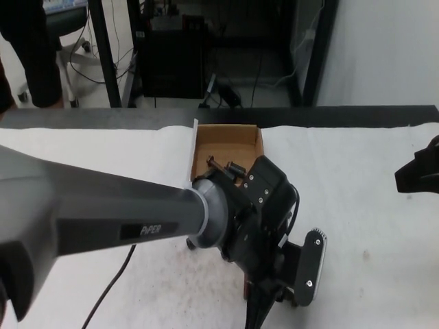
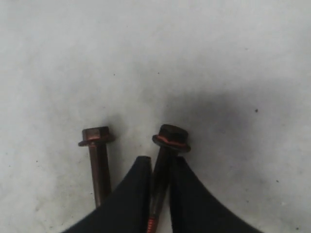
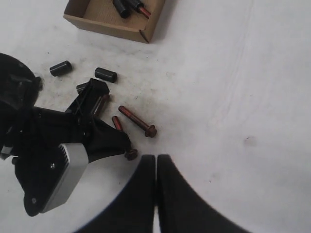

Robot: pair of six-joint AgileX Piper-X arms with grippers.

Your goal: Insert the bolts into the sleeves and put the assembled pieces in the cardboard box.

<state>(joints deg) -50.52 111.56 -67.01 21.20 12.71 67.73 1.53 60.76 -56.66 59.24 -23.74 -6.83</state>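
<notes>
The cardboard box (image 1: 226,129) sat open toward the far side of the white-covered table (image 1: 357,205). Inside it lay the assembled pieces (image 3: 130,6), dark sleeves with reddish bolt ends sticking out. The right wrist view cut them off at its edge, and in the high view the left arm covered the near end of the box, so their number could not be told.

Outside the box, one loose sleeve (image 3: 60,68) and another sleeve (image 3: 105,74) lay on the cloth near its wall. A third dark piece beside them was half hidden behind the left arm's hardware.

The left pincer (image 2: 161,158) was down by the cloth, pinching the shank of a bolt (image 2: 171,137) just under its flanged head. The rest of the shank ran out of sight between the fingers, and whether the bolt touched the cloth was hard to make out. A second bolt (image 2: 98,162) lay flat just beside it, its lower end hidden behind one finger.

The right pincer (image 3: 156,158) hung over bare cloth off to the side, its fingers pressed together with nothing between them.
</notes>
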